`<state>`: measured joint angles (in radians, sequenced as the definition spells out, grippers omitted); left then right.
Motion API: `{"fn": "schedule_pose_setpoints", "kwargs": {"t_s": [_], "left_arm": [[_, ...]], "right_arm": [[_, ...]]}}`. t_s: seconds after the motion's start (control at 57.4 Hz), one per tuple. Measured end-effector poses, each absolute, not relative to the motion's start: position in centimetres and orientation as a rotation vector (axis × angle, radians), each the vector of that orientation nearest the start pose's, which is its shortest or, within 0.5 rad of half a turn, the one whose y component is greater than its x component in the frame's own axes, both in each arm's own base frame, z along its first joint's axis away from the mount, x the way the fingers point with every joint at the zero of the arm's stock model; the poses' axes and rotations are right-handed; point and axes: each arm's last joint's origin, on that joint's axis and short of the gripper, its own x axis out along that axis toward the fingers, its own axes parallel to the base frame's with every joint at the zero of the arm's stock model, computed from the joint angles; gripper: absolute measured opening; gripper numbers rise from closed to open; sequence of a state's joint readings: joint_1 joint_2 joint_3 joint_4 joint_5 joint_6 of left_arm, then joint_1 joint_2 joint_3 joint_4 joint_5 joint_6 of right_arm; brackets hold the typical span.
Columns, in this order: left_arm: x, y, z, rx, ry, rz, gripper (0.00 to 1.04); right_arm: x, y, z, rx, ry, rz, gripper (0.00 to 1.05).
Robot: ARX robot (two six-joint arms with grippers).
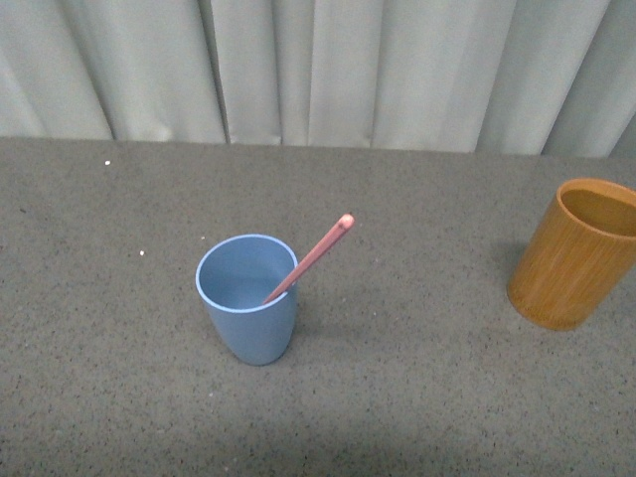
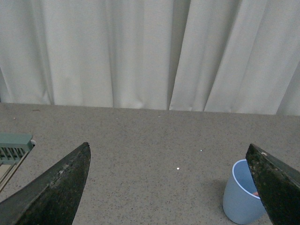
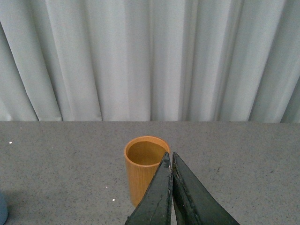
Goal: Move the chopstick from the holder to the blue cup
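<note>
A pink chopstick (image 1: 316, 256) leans in the light-blue cup (image 1: 248, 298) near the middle of the grey table, its rounded end sticking out up and to the right. The orange-brown holder (image 1: 576, 253) stands at the right edge and looks empty inside. Neither arm shows in the front view. In the left wrist view my left gripper (image 2: 169, 154) is open with nothing between its jaws; the blue cup (image 2: 241, 197) sits beside one fingertip. In the right wrist view my right gripper (image 3: 171, 157) is shut with nothing in it, just in front of the holder (image 3: 143, 168).
A pale pleated curtain (image 1: 318, 70) runs along the table's far edge. A teal and white object (image 2: 14, 150) shows at the edge of the left wrist view. Small white specks (image 1: 144, 252) lie on the grey tabletop (image 1: 417, 397).
</note>
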<state>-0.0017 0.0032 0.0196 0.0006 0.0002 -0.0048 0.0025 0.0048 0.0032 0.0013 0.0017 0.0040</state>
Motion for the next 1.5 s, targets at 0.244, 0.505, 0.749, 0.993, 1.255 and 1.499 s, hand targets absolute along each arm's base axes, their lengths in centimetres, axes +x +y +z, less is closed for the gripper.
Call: {"fn": "schedule_pose_setpoints", "kwargs": {"t_s": [0.244,0.505,0.749,0.993,1.255,1.499], "left_arm": [[9.67,-0.02,17.00,-0.005,-0.017,-0.002,0.98],[9.67,-0.02,17.00,-0.005,-0.017,-0.002,0.98],[9.67,-0.02,17.00,-0.005,-0.017,-0.002,0.98],[9.67,-0.02,17.00,-0.004,-0.017,-0.002,0.98],[9.67,-0.02,17.00,-0.005,-0.017,-0.002,0.98],[9.67,-0.02,17.00,-0.005,-0.017,-0.002,0.98]], "right_arm": [[9.78,0.02,16.44,0.003,0.000,0.001,0.34],[9.78,0.02,16.44,0.003,0.000,0.001,0.80],[9.78,0.02,16.44,0.003,0.000,0.001,0.95],[9.78,0.02,16.44,0.003,0.000,0.001,0.95],[9.78,0.02,16.44,0.003,0.000,0.001,0.95],[9.78,0.02,16.44,0.003,0.000,0.001,0.95]]}}
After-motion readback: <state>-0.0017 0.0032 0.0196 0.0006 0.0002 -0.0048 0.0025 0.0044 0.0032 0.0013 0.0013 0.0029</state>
